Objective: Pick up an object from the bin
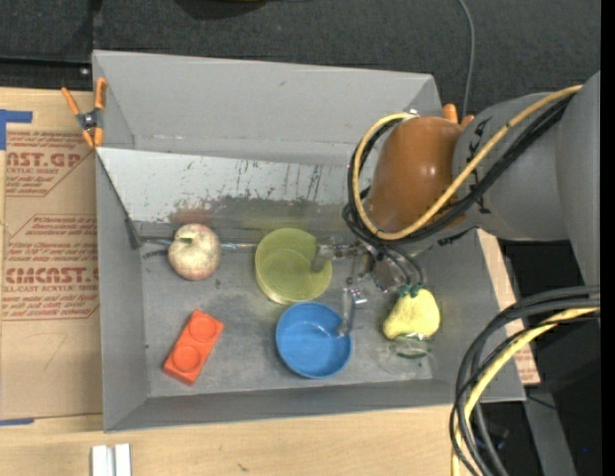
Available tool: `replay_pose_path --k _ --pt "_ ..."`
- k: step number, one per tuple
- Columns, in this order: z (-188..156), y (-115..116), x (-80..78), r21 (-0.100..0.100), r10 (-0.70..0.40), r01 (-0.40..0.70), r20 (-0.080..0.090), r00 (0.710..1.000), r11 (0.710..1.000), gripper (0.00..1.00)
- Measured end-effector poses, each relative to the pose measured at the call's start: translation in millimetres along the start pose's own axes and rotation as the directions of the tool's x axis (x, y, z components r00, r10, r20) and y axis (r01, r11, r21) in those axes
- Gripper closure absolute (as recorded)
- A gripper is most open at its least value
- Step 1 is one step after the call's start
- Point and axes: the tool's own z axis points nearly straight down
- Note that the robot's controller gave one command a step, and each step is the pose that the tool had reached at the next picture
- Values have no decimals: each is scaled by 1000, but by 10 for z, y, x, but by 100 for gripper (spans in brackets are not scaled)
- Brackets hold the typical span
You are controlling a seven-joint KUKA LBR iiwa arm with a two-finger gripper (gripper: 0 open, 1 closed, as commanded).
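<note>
My gripper [338, 280] reaches in from the right and stands open in the middle of the bin. One metal finger [322, 257] is at the right rim of a yellow-green cup [286, 265]. The other finger [352, 303] is at the upper right rim of a blue bowl [309, 340]. Between the fingers I see only the gap between cup and bowl, and they grip nothing. A yellow pear-shaped toy with a green stem [412, 315] lies just right of the gripper.
A pale red-and-cream apple [194, 251] lies at the left, near the bin's sloped back wall. An orange two-stud brick [192, 346] sits at the front left. The arm with its orange dome and cables covers the bin's right back part.
</note>
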Motion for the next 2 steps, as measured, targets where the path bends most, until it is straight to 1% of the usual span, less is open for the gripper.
replay_pose_path --k 1,2 --pt "161 879 -299 -1 -2 2 2 1000 1000 0" --pt "244 492 650 6 -217 217 20 976 976 0"
